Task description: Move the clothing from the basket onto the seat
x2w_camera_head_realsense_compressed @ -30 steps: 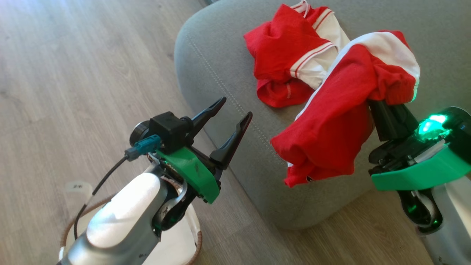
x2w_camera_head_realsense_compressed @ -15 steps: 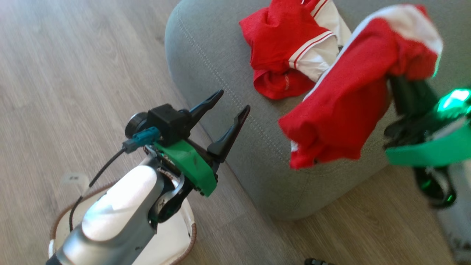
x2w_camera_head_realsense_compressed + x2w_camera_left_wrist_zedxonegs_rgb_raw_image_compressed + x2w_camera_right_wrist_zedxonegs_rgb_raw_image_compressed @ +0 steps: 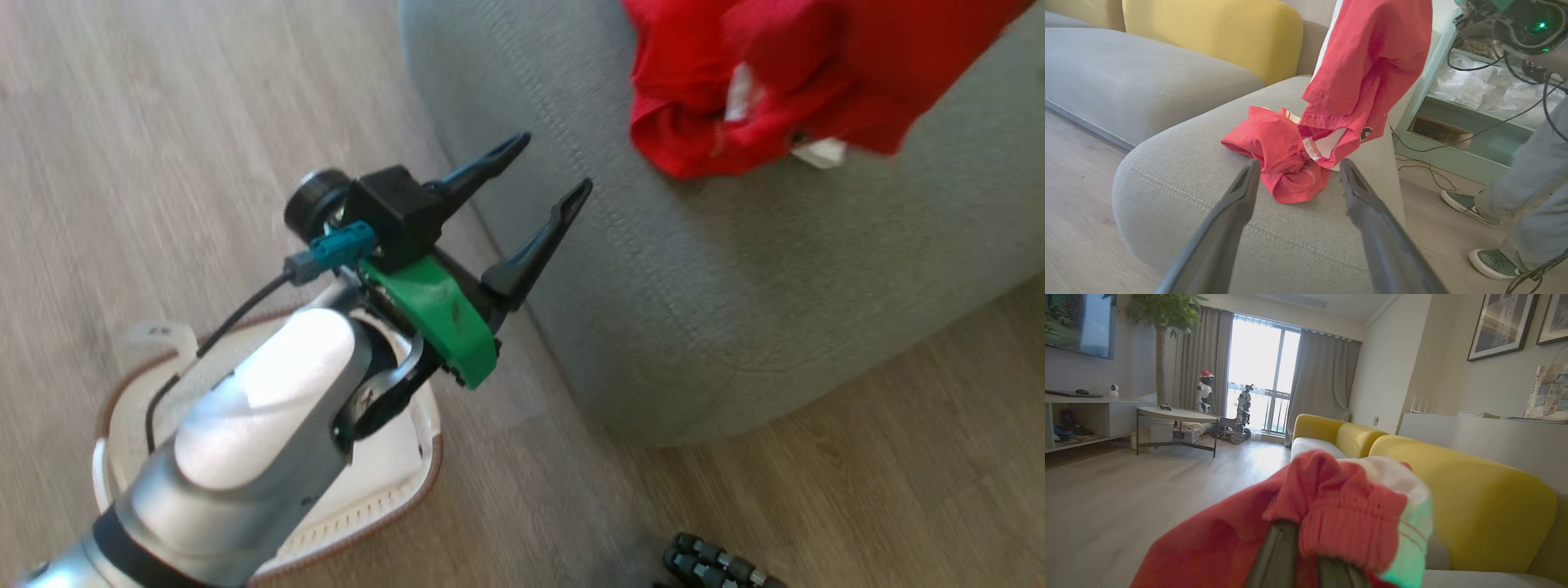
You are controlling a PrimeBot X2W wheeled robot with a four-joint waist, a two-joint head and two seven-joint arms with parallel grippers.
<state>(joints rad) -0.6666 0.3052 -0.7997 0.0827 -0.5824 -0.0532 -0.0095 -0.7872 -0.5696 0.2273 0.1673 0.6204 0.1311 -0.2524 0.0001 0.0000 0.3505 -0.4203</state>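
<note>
1. One red jersey [image 3: 1372, 61] hangs in the air at the top centre of the left wrist view. Its lower hem is close over a second jersey [image 3: 1278, 163], which lies crumpled on the seat [image 3: 1208, 192] at mid-frame. Whether the two touch I cannot tell.
2. At the bottom centre of its own wrist view, the right gripper [image 3: 1303, 555] is pinched shut on a bunched, ribbed fold of the hanging jersey. The cloth drapes over both fingers.
3. The left gripper [image 3: 553, 163], at the centre of the head view, has its jaws spread wide and holds nothing. It hovers beside the seat's rounded edge.
4. The basket [image 3: 384, 482] sits on the floor at the lower left, mostly behind the left forearm. The part that shows holds no red cloth.
5. The step in hand looks like delivery of the held jersey. The next move calls for lowering it onto bare cushion and opening the right jaws, then pulling clear so that the soft fabric does not snag.
</note>
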